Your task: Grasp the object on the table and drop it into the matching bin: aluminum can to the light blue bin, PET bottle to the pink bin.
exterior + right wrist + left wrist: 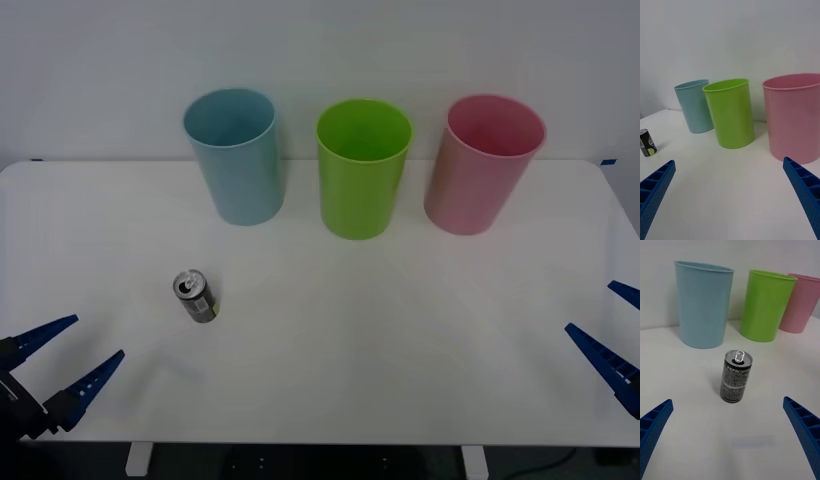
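A: Where does it stand?

B: The aluminum can stands upright on the surface, just ahead of the left pincer and a little toward the robot's right of it. That pincer is released, its blue fingers spread wide, with nothing between them. In the left wrist view the can sits between the two fingers but well forward of their tips.

A: And the right pincer?

B: The right pincer hangs released at the far right edge of the surface, well apart from the can.

A: What could go wrong?

B: The can is narrow and tall, so a finger that arrives off centre would likely knock it over, and once on its side it could roll across the smooth top. A grip too high, near the pull-tab rim, might slip. Then the carry: the light blue bin stands beyond the can from the left pincer, but the lime green bin is right beside it, so a drifted release could land in the wrong bin or strike a rim. The pink bin sits nearer the right pincer.

A: The setting?

B: A bare white top, matte, against a plain pale wall. The three bins line up along the back, close together without touching.
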Motion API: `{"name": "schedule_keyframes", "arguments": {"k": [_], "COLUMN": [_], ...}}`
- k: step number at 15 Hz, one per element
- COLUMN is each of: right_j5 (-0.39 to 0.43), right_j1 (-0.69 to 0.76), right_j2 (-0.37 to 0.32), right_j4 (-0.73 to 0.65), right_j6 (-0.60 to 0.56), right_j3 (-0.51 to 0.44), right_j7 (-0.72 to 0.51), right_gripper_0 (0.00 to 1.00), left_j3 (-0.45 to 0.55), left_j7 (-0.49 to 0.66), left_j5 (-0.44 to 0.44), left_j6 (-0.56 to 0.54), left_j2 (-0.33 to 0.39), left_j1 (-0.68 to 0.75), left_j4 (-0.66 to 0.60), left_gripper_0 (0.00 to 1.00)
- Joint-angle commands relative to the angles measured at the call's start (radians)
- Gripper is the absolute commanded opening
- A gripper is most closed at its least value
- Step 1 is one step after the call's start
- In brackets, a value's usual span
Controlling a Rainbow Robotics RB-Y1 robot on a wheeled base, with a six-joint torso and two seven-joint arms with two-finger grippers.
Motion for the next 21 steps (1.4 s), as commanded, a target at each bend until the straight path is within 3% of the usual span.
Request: {"name": "schedule_keyframes", "arguments": {"k": [1, 9, 14, 21], "right_j5": [0.000, 0.000, 0.000, 0.000], "right_j1": [0.000, 0.000, 0.000, 0.000], "right_j2": [0.000, 0.000, 0.000, 0.000], "right_j4": [0.000, 0.000, 0.000, 0.000], "right_j6": [0.000, 0.000, 0.000, 0.000], "right_j3": [0.000, 0.000, 0.000, 0.000], "right_j7": [0.000, 0.000, 0.000, 0.000], "right_gripper_0": [1.00, 1.00, 1.00, 1.00], "left_j3": [-0.032, -0.133, -0.160, -0.251], "left_j7": [-0.091, -0.200, -0.286, -0.322], "left_j5": [0.012, 0.050, 0.050, 0.063], "left_j6": [0.010, 0.059, 0.125, 0.236], "left_j2": [0.000, -0.011, -0.072, -0.077], "left_j1": [-0.047, -0.133, -0.156, -0.210], "left_j4": [0.088, 0.210, 0.218, 0.252], "left_gripper_0": [1.00, 1.00, 1.00, 1.00]}}
